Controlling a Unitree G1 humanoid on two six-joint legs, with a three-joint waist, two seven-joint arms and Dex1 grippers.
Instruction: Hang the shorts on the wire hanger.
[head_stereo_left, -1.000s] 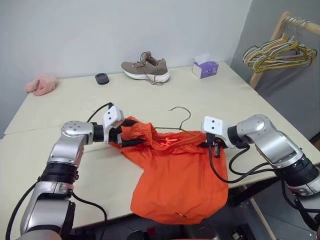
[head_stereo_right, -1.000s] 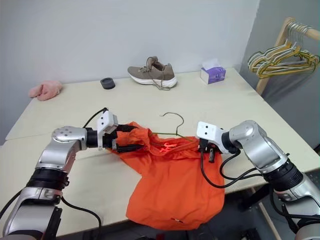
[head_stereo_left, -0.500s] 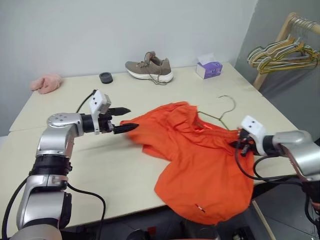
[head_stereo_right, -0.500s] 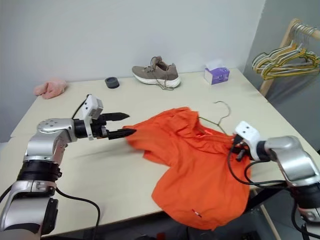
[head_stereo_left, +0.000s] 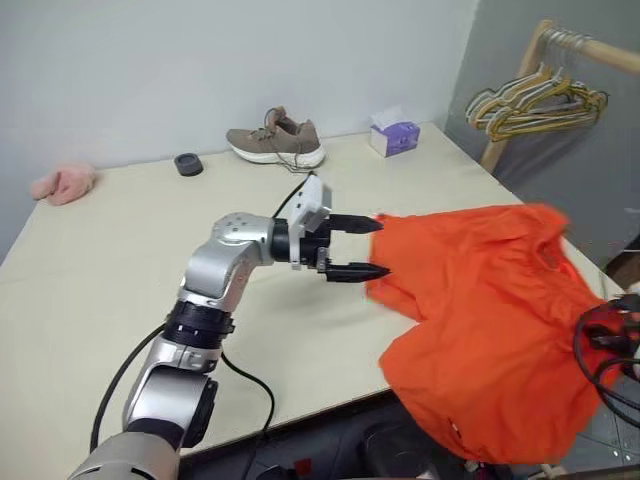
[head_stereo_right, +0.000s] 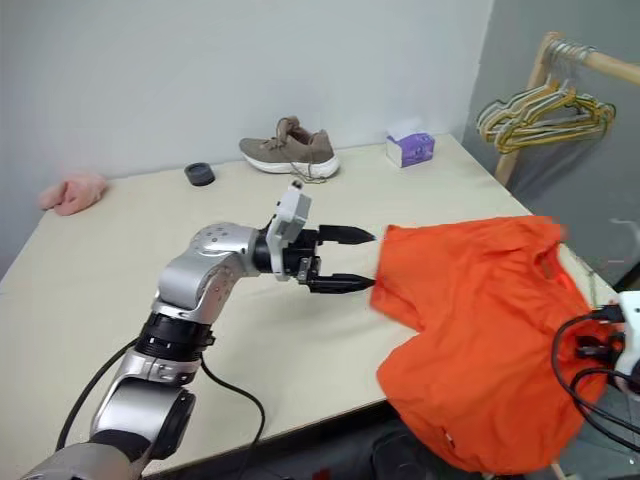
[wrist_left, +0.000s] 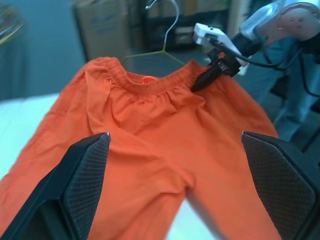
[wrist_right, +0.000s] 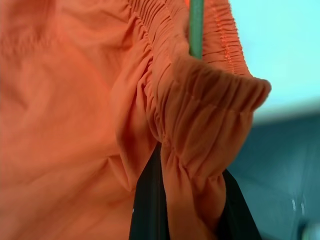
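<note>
left eye view: shorts (head_stereo_left: 480, 300) hang off the tabletop's (head_stereo_left: 120, 270) right edge
left gripper (head_stereo_left: 368, 246): fingers wide apart, empty
right gripper (wrist_right: 185, 210): pinched on the waistband, wire hanger (wrist_left: 162, 35) inside

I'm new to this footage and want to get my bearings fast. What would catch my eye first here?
The bright orange shorts stand out, draped over the table's right edge, with the right gripper pinching the waistband where the wire hanger sits. Next is the left gripper, fingers wide open, pointing at the shorts from mid-table. At the far edge rest a brown shoe and a purple tissue box.
</note>
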